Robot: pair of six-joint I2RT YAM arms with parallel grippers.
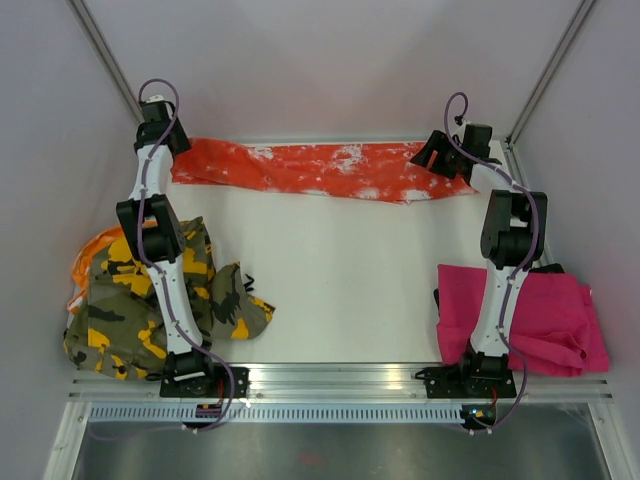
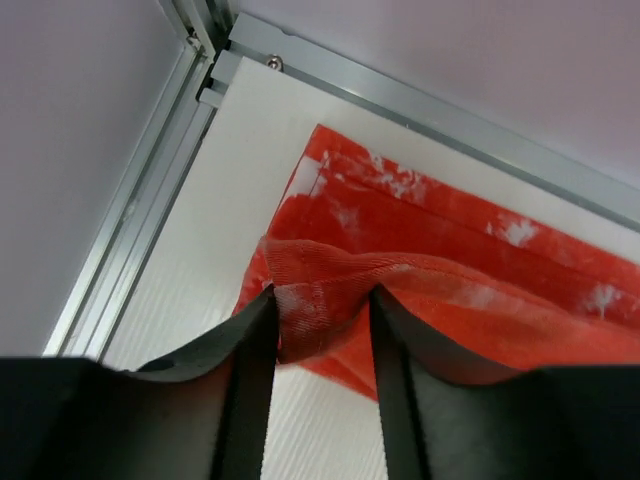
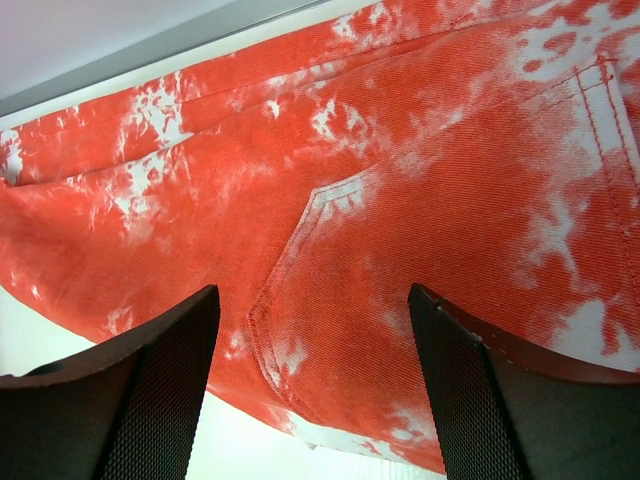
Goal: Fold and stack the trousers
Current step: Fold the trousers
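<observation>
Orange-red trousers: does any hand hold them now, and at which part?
The left hand pinches the orange-red trousers by a bunched fold at their left end. The right hand is open over the pocket and holds nothing.

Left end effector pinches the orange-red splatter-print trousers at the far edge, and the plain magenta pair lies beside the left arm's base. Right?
One slip: the plain magenta cloth trousers lie beside the right arm's base, per the top external view. The left end effector does pinch the orange-red splatter-print trousers.

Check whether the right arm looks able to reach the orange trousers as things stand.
Probably yes: the right hand is open directly over the orange trousers, with nothing between them.
</observation>
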